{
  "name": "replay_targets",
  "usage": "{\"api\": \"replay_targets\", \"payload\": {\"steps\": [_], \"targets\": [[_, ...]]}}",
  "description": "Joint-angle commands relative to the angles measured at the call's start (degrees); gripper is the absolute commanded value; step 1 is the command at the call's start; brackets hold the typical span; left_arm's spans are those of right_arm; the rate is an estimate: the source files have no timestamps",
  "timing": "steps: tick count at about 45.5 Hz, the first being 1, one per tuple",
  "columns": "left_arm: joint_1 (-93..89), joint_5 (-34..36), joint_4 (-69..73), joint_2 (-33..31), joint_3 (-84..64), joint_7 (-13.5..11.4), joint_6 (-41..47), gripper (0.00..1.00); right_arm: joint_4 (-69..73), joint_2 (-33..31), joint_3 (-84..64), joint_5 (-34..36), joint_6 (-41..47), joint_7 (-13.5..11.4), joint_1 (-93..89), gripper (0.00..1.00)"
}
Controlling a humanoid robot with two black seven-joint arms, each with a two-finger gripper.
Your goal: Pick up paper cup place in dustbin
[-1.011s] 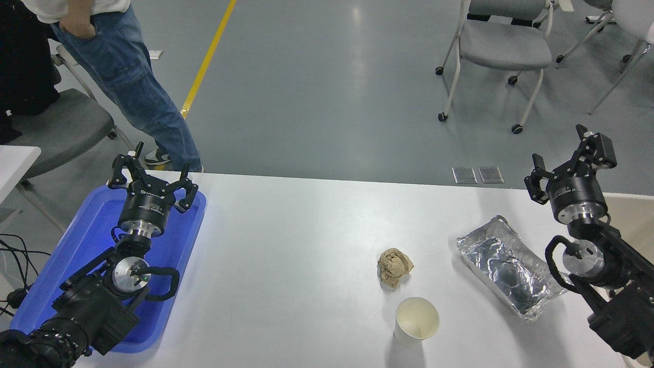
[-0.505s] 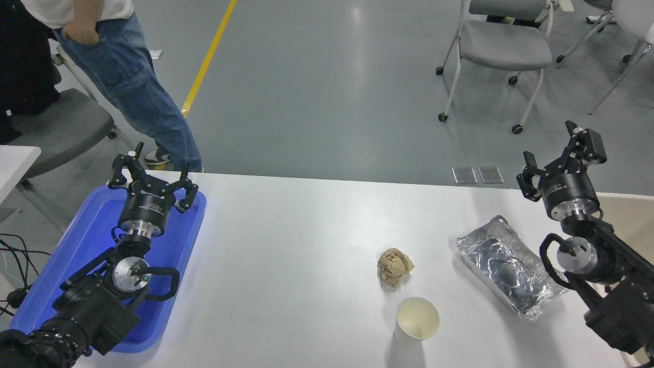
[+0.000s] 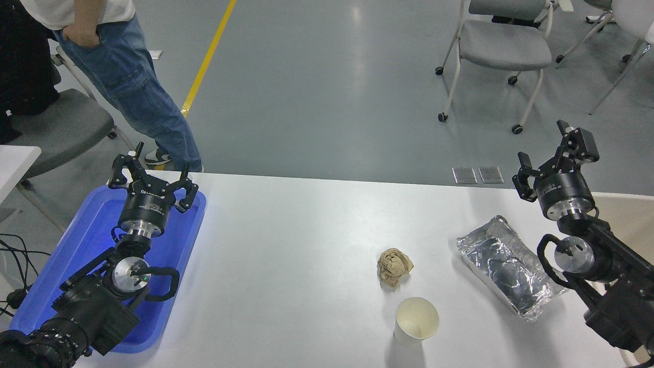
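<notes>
The paper cup [image 3: 416,321] stands upright near the table's front edge, its cream inside showing. The dustbin [image 3: 626,219] shows only as a beige strip at the right edge, behind my right arm. My right gripper [image 3: 552,153] is open and empty, raised over the table's far right edge, well behind and to the right of the cup. My left gripper [image 3: 151,175] is open and parked over the blue tray at the lower left.
A crumpled brown paper ball [image 3: 394,267] lies just behind the cup. A crinkled silver foil tray [image 3: 508,266] lies to the cup's right. A blue plastic tray [image 3: 76,255] sits at the left. A person [image 3: 122,71] stands at the far left; chairs stand beyond the table.
My right gripper has moved a little left and farther back, away from the dustbin. The cup, the paper ball and the left arm have not moved.
</notes>
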Motion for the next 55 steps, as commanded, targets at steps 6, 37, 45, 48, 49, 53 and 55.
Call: {"api": "replay_targets", "payload": {"steps": [6,37,45,48,49,53,55], "targets": [[0.00,-0.02,0.00,0.00,0.00,-0.01,0.01,1.00,-1.61,-15.27,-30.20,0.68,0.01,-0.09,14.04,1.00],[0.00,0.07,0.00,0.00,0.00,-0.01,-0.07,1.00,-0.47,-19.15,-91.90,0.42,15.29,-5.79,50.69,1.00],[0.00,0.07,0.00,0.00,0.00,-0.01,-0.07,1.00,2.25,-13.88,-111.94,0.33,22.85,-8.44,62.03,1.00],[0.00,0.07,0.00,0.00,0.00,-0.01,-0.07,1.00,4.71,-11.59,-117.49,0.24,24.79,-8.35,65.90,1.00],[0.00,0.07,0.00,0.00,0.00,-0.01,-0.07,1.00,5.50,-10.80,-119.07,0.15,25.40,-8.35,67.04,1.00],[0.00,0.07,0.00,0.00,0.00,-0.01,-0.07,1.00,8.66,-7.46,-123.03,0.15,27.16,-8.35,71.08,1.00],[0.00,0.07,0.00,0.00,0.00,-0.01,-0.07,1.00,10.42,-6.23,-124.00,-0.02,27.95,-8.26,72.93,1.00]]}}
